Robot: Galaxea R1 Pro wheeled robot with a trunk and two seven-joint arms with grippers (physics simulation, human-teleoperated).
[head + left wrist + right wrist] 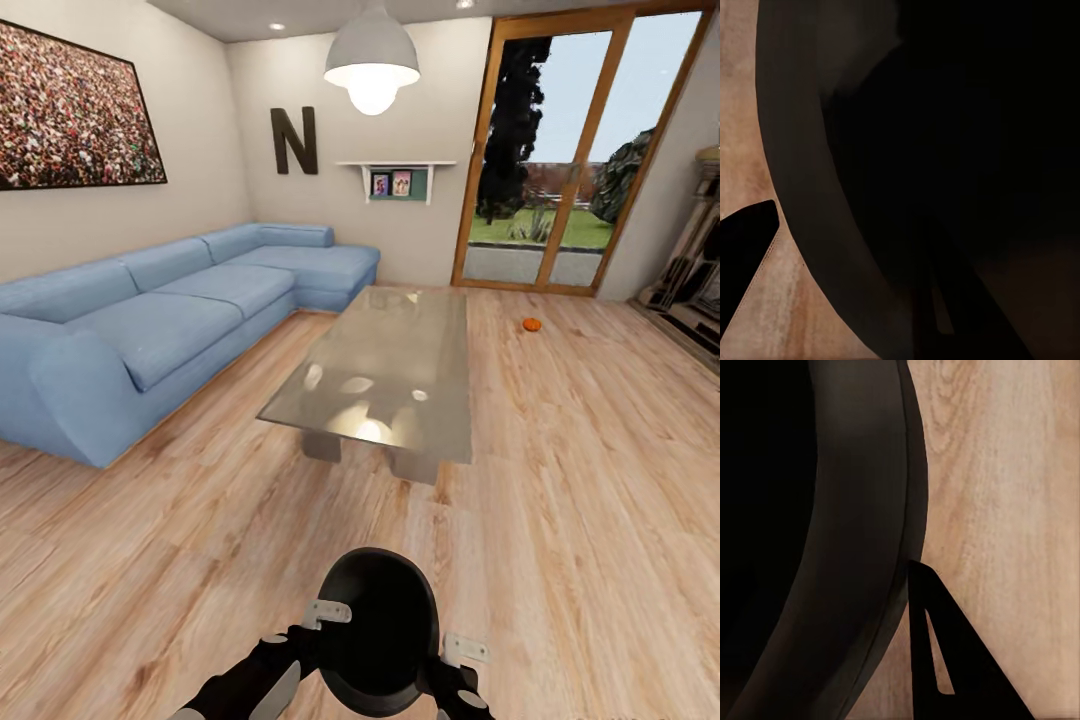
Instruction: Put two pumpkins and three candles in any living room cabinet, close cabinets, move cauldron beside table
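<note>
The black cauldron (380,625) hangs low in front of me above the wooden floor, its mouth tipped toward the camera. My left gripper (325,615) is shut on its left rim and my right gripper (462,650) on its right rim. The left wrist view has the cauldron wall (817,187) between one outer finger (746,255) and one inside. In the right wrist view one finger (937,660) lies outside the rim (870,510). The glossy grey coffee table (400,350) stands ahead. One orange pumpkin (531,324) lies on the floor beyond the table's right side. No candles show.
A blue corner sofa (170,320) runs along the left wall. Glass patio doors (565,160) close the far wall. A fireplace (695,290) stands at the right edge. Bare floor (590,480) stretches between me, the table and the pumpkin.
</note>
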